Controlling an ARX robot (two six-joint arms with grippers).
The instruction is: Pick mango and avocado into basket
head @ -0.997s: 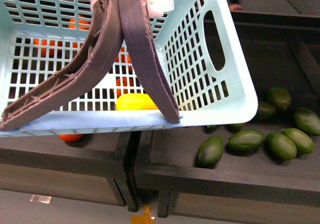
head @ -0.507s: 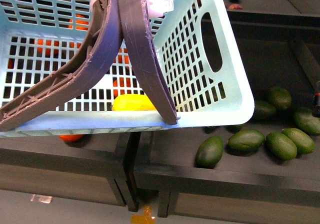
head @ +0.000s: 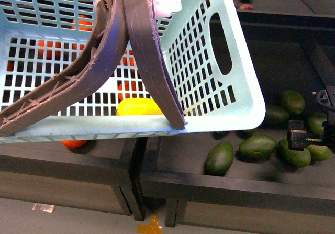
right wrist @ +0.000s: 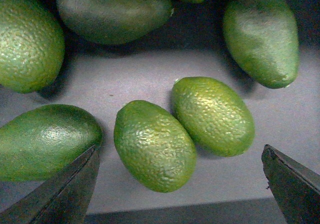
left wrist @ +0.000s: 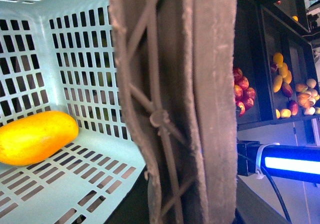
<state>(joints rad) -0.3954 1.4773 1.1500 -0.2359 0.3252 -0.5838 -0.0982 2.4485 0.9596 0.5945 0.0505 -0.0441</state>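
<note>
Judging by how things lie, the task is about half done: the mango rests on the floor of the basket, and no avocado is inside. The avocado nearest to hand lies among others in a dark bin outside the basket, below its right end. The right gripper hovers over it, jaws spread wide and empty. The left gripper holds the basket's handle, which fills its wrist view.
</note>
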